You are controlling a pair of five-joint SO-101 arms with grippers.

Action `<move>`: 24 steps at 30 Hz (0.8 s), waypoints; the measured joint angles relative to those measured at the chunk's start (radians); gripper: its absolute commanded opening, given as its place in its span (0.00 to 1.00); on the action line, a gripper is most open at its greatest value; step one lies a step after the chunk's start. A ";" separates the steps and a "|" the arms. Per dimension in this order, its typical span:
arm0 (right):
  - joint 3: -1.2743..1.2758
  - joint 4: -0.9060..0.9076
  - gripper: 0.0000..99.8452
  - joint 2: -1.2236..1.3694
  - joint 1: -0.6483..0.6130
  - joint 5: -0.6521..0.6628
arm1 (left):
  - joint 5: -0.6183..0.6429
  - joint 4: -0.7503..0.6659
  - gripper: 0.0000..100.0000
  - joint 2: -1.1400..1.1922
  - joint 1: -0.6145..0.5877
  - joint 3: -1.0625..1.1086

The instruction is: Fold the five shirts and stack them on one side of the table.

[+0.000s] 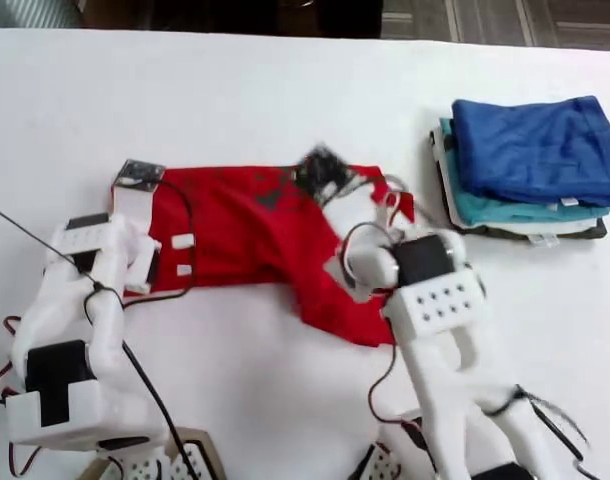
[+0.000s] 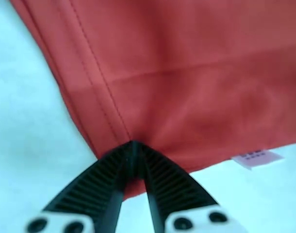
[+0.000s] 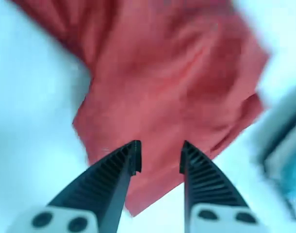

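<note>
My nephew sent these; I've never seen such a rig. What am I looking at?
Two small robot arms sit at a white table. The high view looks down on both; the other two pictures come from a camera on each arm's wrist, so the black prongs are that arm's own gripper. A red shirt lies partly spread on it, and a stack of folded shirts sits to one side. The left gripper is shut on the red shirt's hem. The right gripper is open above the shirt, holding nothing.
</note>
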 measured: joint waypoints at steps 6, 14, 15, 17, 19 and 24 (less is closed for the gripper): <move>-0.026 -0.153 0.02 0.052 0.014 0.000 | 0.000 0.000 0.03 0.000 0.000 0.000; -0.172 -0.433 0.02 0.568 0.135 -0.049 | 0.000 0.000 0.03 0.000 0.000 0.000; -0.216 -0.434 0.02 0.643 0.152 -0.054 | 0.000 0.000 0.03 0.000 0.000 0.000; -0.318 -0.423 0.02 0.783 0.186 -0.057 | 0.000 0.000 0.03 0.000 0.000 0.000; -0.425 -0.376 0.02 0.899 0.216 -0.057 | 0.000 0.000 0.03 0.000 0.000 0.000; -0.684 -0.262 0.02 1.109 0.275 -0.057 | 0.000 0.000 0.03 0.000 0.000 0.000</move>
